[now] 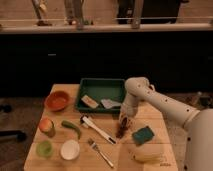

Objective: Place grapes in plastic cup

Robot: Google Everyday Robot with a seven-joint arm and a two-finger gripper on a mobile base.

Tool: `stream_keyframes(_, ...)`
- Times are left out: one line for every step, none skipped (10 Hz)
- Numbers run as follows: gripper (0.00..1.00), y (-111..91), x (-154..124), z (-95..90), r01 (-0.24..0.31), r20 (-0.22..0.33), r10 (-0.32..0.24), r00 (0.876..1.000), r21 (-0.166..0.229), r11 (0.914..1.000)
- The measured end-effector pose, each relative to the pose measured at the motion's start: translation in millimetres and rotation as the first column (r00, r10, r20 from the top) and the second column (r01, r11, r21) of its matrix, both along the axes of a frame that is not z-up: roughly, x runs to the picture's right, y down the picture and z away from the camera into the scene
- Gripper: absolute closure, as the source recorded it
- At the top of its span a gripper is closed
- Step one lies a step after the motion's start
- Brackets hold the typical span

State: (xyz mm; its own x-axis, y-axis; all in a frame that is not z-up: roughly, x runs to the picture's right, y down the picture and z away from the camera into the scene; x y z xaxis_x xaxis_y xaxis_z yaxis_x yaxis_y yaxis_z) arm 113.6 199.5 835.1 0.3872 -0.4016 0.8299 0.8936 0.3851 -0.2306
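Note:
The grapes [121, 131] are a dark reddish-purple bunch on the wooden table, just left of the green sponge [143, 135]. My gripper [124, 121] hangs from the white arm directly over the upper end of the bunch, closed on it. The plastic cup [44, 148] is pale green and stands at the table's front left corner, far to the left of the gripper and next to the white bowl [69, 149].
A green tray [102, 85] with two small packets lies at the back. A red bowl [57, 100], a yellowish cup with a red top [47, 126], a green chili pepper [71, 128], a white-handled tool [97, 129], a fork [100, 151] and a banana [147, 153] share the table.

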Motion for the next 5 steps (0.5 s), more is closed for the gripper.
stream_keyframes(1.00, -2.9, -2.0, -3.5, -0.005, -0.003, 0.005, 1.000, 0.010, 0.9999)
stream_keyframes(1.00, -5.5, -3.7, -6.5, -0.009, -0.006, 0.009, 1.000, 0.017, 0.9998)
stream_keyframes(1.00, -8.0, -6.1, -9.5, -0.013, -0.011, 0.013, 1.000, 0.024, 0.9996)
stream_keyframes(1.00, -11.7, -9.1, -13.3, -0.017, -0.017, 0.018, 1.000, 0.031, 0.9994)
stream_keyframes(1.00, -16.2, -12.7, -17.9, -0.022, -0.029, 0.024, 0.999, 0.039, 0.9990)
